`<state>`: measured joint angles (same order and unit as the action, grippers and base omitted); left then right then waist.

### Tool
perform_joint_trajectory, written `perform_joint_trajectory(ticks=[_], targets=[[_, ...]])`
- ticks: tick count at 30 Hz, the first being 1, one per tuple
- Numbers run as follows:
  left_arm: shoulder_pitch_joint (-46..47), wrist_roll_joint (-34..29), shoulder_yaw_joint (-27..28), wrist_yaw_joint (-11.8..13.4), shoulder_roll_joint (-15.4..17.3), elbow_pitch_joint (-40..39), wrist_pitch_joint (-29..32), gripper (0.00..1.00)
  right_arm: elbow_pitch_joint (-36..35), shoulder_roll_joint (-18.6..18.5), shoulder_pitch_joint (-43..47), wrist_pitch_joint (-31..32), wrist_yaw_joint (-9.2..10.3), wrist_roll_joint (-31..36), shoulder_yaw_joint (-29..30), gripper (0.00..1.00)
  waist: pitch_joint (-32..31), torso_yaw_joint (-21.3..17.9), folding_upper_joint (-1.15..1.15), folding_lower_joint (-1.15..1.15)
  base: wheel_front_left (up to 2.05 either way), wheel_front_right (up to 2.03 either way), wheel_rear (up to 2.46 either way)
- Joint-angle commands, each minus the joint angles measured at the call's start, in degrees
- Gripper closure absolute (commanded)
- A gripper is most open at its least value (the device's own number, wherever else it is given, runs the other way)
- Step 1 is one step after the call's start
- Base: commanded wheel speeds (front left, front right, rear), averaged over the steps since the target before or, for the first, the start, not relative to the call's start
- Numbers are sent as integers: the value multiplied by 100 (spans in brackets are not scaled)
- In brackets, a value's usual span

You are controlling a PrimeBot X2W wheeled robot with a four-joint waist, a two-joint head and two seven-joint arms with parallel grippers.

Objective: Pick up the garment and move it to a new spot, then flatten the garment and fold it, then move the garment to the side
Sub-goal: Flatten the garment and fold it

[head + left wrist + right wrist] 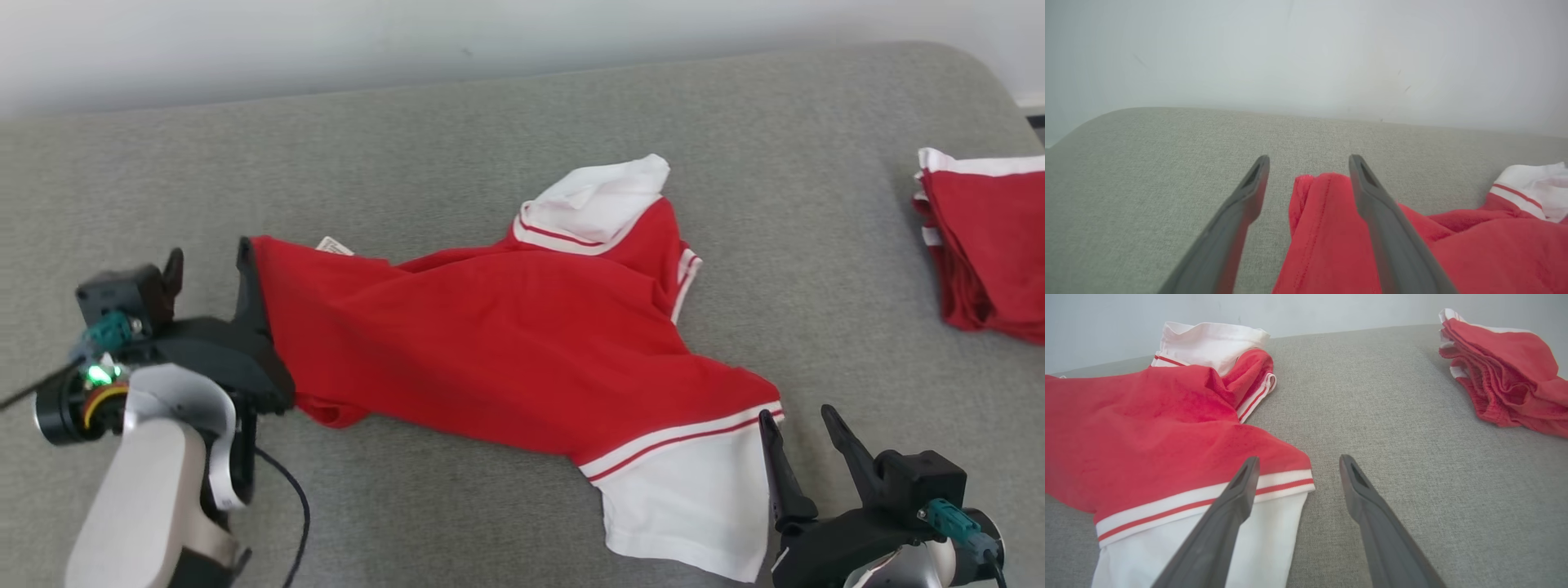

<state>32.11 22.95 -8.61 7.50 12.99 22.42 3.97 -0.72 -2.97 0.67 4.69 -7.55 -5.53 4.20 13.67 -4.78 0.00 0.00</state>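
A red garment (490, 343) with white, red-striped ends lies rumpled across the middle of the grey cushion (490, 131). My left gripper (208, 257) stands open at its left edge; in the left wrist view the red hem (1323, 228) lies loose between the spread fingers (1241, 204), not pinched. My right gripper (796, 416) is open just right of the garment's white lower end (686, 506). In the right wrist view its left finger (1224, 522) hangs over the striped band (1180, 506), with bare cushion (1412, 416) ahead.
A second red and white garment (988, 245) lies folded at the cushion's right edge, also the folded pile (1502, 388) at upper right. A pale wall (408, 41) runs behind the cushion's far edge.
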Motion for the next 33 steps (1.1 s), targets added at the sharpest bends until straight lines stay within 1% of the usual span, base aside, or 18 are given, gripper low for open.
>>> perform_joint_trajectory(ticks=[1, 4, 9, 10, 14, 17, 22, 28, 33], targets=[[-180, 14, -4, -14, -11, -119, -37, 0, -17, 20, 54, 16, 15, 24, -1, 0, -80, 167, 0, 0, 0, 0, 0], [-557, -36, -118, -38, 16, -572, 6, 0, -28, 18, 80, 44, 15, 6, 27, 0, -140, 277, 0, 0, 0, 0, 0], [-1323, -114, -350, 53, 16, -1480, 228, 0, -61, 19, 124, 69, 15, -9, 32, 0, -208, 370, 0, 0, 0, 0, 0], [-1476, -105, -418, 37, 10, -1628, 300, 0, -69, 19, 128, 70, 15, -11, 32, 0, -212, 379, 0, 0, 0, 0, 0], [-1919, -43, -681, 16, -69, -1934, 555, 0, -76, 19, 104, 106, 15, -19, 16, 0, -216, 390, 0, 0, 0, 0, 0], [-2028, -102, -855, -35, -60, -1898, 653, 0, -75, 19, 79, 102, 15, -26, -14, 0, -216, 365, 0, 0, 0, 0, 0], [-1888, -222, -1043, -120, 28, -1523, 769, 0, -63, 19, 45, 73, 15, -44, -56, 0, -192, 259, 0, 0, 0, 0, 0], [-1670, -261, -1082, -185, 104, -1006, 778, 0, -23, 19, 35, 30, 15, -81, -70, 0, -141, 134, 0, 0, 0, 0, 0], [-1539, -275, -1080, -216, 134, -766, 706, 0, -1, 20, 18, -5, 15, -93, -72, 0, -114, 82, 0, 0, 0, 0, 0]])
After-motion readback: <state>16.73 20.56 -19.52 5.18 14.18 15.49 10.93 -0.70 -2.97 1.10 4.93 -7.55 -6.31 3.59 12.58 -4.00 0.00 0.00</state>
